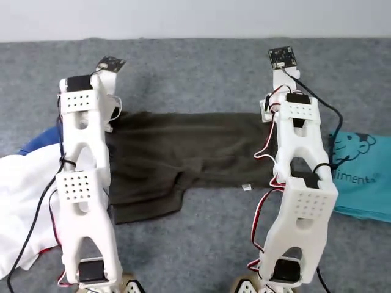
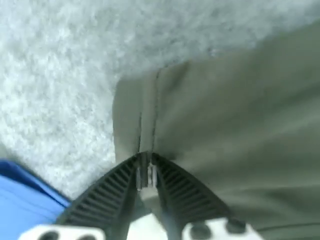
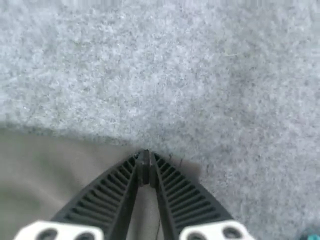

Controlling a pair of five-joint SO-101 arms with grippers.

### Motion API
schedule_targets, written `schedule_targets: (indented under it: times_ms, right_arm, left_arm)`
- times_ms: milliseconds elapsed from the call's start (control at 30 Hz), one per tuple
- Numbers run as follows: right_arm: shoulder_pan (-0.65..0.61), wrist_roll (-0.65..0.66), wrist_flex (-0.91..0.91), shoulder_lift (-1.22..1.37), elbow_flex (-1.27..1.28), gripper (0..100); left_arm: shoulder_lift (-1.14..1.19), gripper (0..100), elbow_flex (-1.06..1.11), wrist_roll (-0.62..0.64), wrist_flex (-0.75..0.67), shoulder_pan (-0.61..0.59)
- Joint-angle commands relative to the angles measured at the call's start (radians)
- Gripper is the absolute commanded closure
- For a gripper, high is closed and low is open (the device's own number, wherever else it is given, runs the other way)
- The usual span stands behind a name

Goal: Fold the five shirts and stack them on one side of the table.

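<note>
A dark olive shirt (image 1: 189, 152) lies spread flat on the grey felt table (image 1: 195, 73) between the two arms. My left gripper (image 2: 145, 170) is shut on a pinched fold at one corner of the olive shirt (image 2: 240, 115); in the high view it sits at the shirt's far left corner (image 1: 115, 117). My right gripper (image 3: 144, 167) is shut at the edge of the olive shirt (image 3: 50, 170), at its far right corner (image 1: 269, 113) in the high view. A sleeve sticks out at the shirt's near left side.
A white shirt (image 1: 24, 189) and a blue shirt (image 1: 43, 139) lie crumpled at the left edge, close to the left arm. The blue shirt (image 2: 20, 195) lies beside the left gripper. A folded teal shirt (image 1: 363, 174) rests at the right edge.
</note>
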Motion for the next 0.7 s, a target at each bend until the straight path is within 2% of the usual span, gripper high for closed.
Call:
schedule_targets:
  times_ms: [0, 167, 333, 467, 667]
  right_arm:
    - [-0.004, -0.003, 0.041, -0.113, -0.035, 99.0]
    - [-0.002, -0.003, 0.145, -0.157, -0.035, 99.0]
    - [-0.01, -0.003, 0.285, -0.22, -0.035, 99.0]
    - [-0.024, 0.005, 0.414, -0.257, -0.035, 99.0]
    - [-0.065, 0.15, 0.688, -0.274, -0.035, 99.0]
  left_arm:
    - [-0.086, 97, -0.065, -0.018, 0.032, 0.049]
    - [-0.218, 97, -0.065, -0.017, 0.032, 0.123]
    - [-0.331, 96, -0.053, -0.006, 0.032, 0.121]
    - [-0.439, 96, 0.073, 0.0, 0.032, 0.044]
    - [-0.672, 97, 0.394, -0.06, 0.032, -0.144]
